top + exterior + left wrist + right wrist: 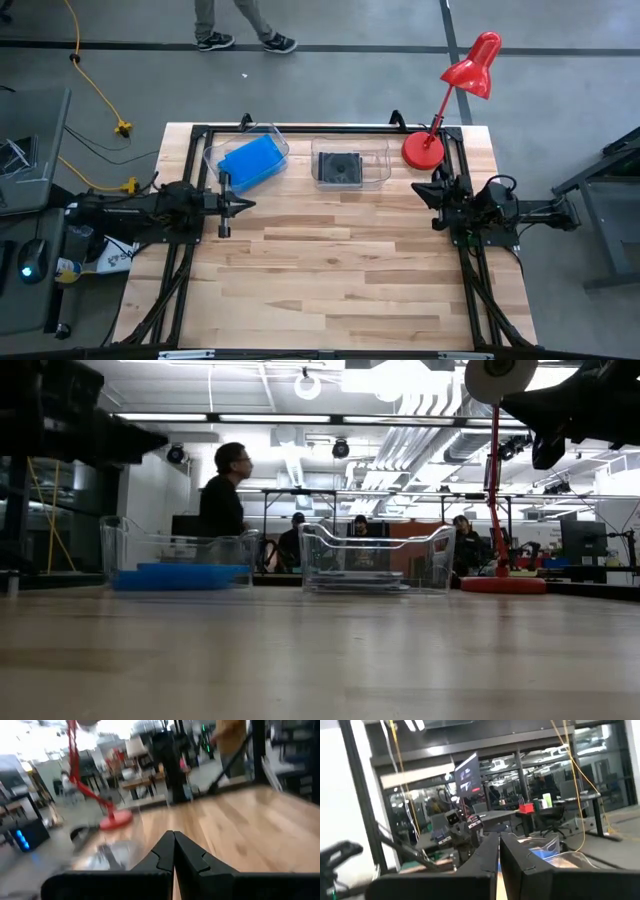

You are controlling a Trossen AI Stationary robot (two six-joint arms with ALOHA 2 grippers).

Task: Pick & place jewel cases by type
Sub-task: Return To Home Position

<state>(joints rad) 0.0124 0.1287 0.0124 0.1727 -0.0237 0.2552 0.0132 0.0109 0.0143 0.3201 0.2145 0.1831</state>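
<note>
Standing at the counter [340, 280], I note both arms drawn back to opposite sides, each hanging clear above the wood with nothing in its grasp. The left tool [248, 205] sits over the left side, pointing toward the middle. In the left wrist view its fingers [160, 857] are pressed together and grip nothing. The right tool [425, 190] sits over the right side, close to the base of the red lamp [423, 150]. In the right wrist view its fingers [485, 857] are closed to a hairline gap and likewise empty.

The jewel cases are sorted into two clear tubs along the far edge of the counter. The blue cases [250, 162] lie flat in the left tub [278, 135], which is turned at an angle to the counter edge. The black cases [340, 168] lie flat in the right tub [378, 165], which sits square to the edge, just beside the lamp base. The top black case shows a black disc tray. I cannot tell how many cases are in either stack.

The tubs stand near each other without touching. No case lies on the open wood. One person [245, 25] walks on the floor beyond the far edge.
</note>
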